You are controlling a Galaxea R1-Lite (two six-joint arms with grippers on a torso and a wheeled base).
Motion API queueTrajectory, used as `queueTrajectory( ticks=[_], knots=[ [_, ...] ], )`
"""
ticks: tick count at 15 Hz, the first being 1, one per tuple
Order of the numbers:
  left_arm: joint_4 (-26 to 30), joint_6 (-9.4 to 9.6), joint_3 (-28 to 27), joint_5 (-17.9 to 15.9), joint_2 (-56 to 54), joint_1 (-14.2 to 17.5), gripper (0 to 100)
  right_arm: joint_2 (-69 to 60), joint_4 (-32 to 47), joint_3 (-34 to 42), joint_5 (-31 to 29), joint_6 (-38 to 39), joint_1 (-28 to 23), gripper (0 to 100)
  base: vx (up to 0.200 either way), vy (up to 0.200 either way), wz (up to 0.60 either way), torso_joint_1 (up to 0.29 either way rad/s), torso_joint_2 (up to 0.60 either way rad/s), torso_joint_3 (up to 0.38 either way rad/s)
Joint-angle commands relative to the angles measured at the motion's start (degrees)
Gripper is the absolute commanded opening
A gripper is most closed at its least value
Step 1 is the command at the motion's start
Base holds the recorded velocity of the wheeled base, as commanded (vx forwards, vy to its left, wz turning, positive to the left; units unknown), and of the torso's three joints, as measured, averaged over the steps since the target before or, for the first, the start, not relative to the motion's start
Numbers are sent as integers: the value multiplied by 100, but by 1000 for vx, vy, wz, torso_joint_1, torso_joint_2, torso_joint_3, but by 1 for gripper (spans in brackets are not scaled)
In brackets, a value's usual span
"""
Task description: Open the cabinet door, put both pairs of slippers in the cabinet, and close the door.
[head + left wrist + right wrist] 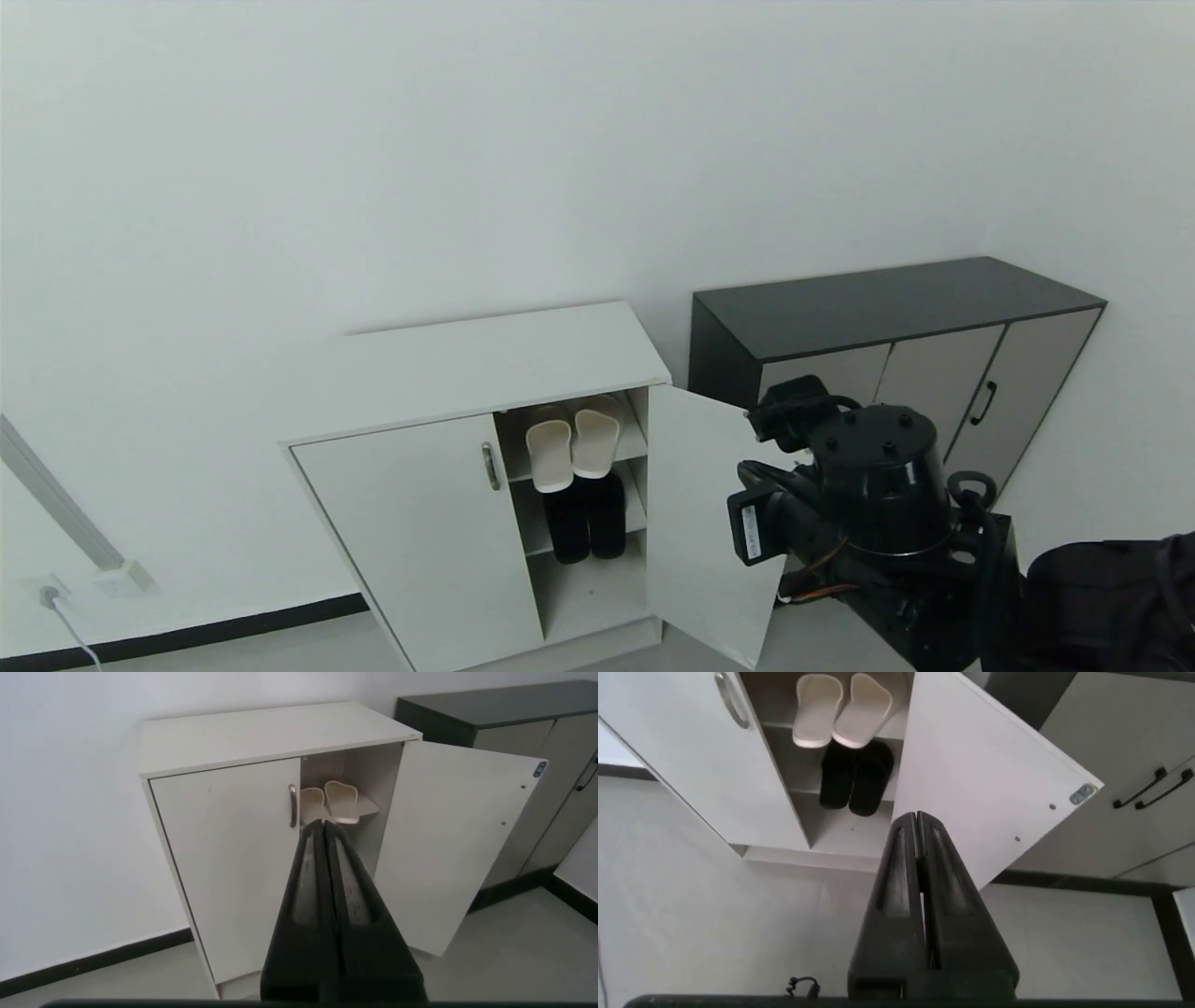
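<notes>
**Two pairs of slippers shelved, one door left to shut**

A white cabinet (467, 359) stands against the wall. Its right door (700, 523) is swung wide and its left door is shut. Inside, white slippers (571, 446) sit on the upper shelf and black slippers (586, 525) on the shelf below. With both pairs in, only closing the door seems left. The door looks like a light, stiff panel that swings freely on its hinges. Its handle is hidden on the far face, so a flat push on the outer face near the free edge should do. The left hand (319, 829) and right hand (918, 819) each have fingers pressed together, empty, in front of the cabinet and apart from it.
</notes>
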Motion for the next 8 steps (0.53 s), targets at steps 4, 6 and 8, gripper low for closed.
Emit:
queueTrajectory(
  ticks=[4,6,8],
  knots=[
    [2,-4,3,0,7,-1,0,133,175,-592,19,15,-468,0,0,0,0,0,0,0],
    [2,4,3,0,7,-1,0,221,474,-926,212,59,-767,0,0,0,0,0,0,0],
    [2,4,3,0,7,-1,0,467,615,-1312,458,102,-1031,0,0,0,0,0,0,0]
  ],
)
